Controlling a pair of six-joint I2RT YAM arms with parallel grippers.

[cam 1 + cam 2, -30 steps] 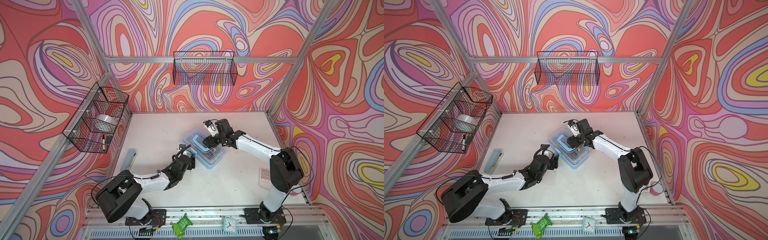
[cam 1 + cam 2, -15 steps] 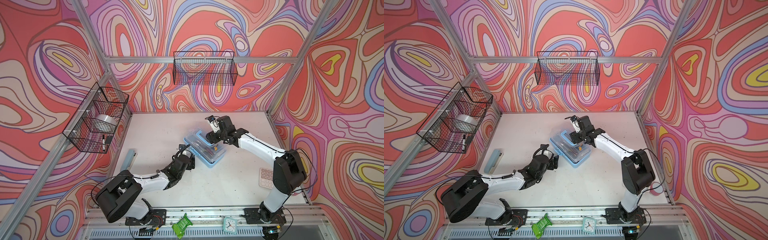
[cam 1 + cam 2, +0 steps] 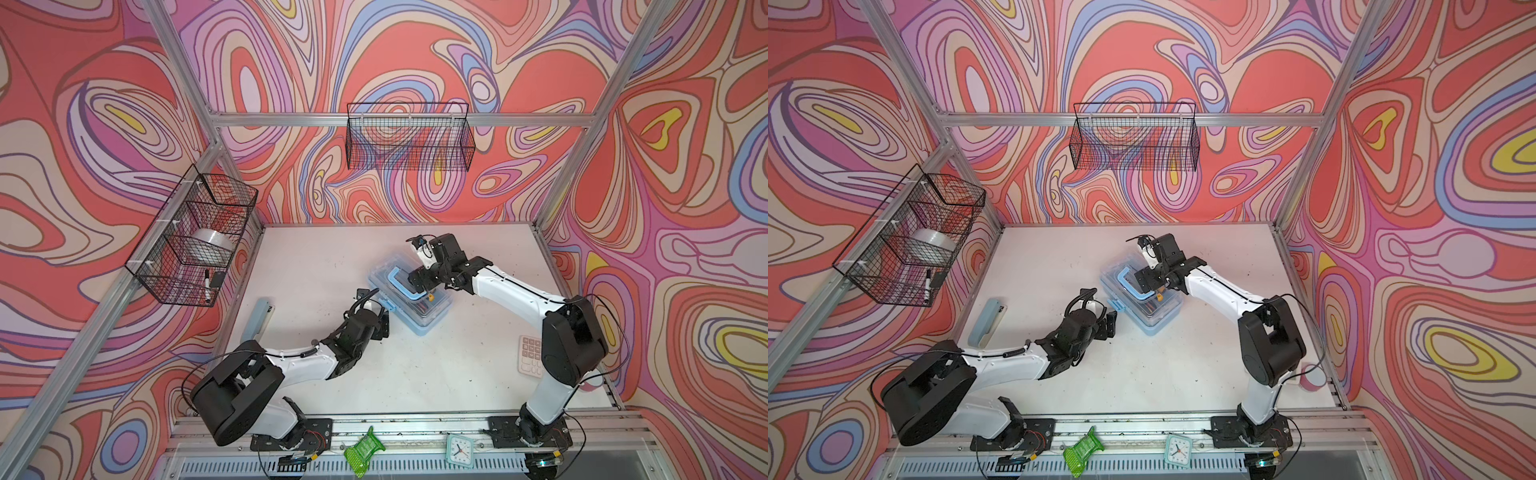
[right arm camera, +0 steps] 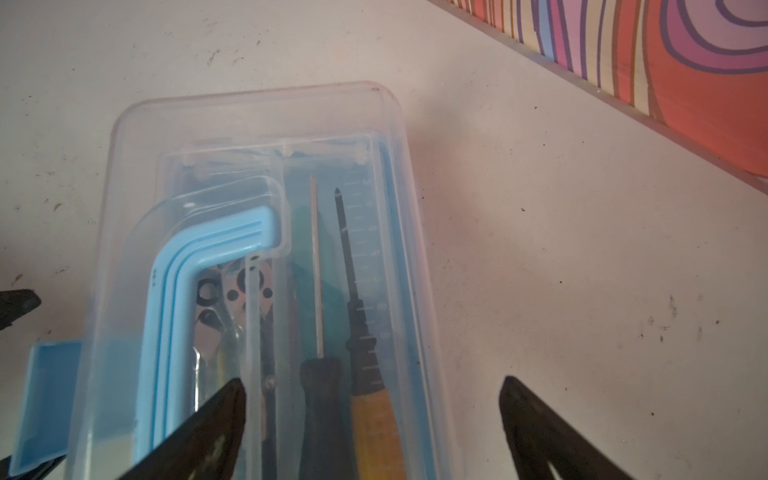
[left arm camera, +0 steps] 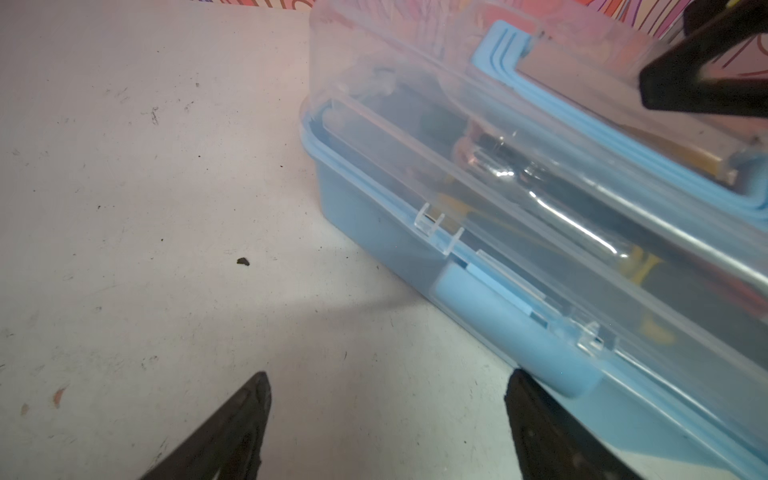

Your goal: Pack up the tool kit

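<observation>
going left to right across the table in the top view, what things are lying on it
stapler → tool kit → calculator

- We see the tool kit (image 5: 365, 216) base as light blue plastic, smooth and matt.
- Its lid (image 5: 415, 104) is clear, glossy plastic.
- The handle (image 4: 174, 291) looks like ribbed blue plastic.
- The screwdriver shaft (image 4: 318, 270) looks like bright metal.
- The table (image 5: 124, 208) is white, matt and scuffed.
</observation>
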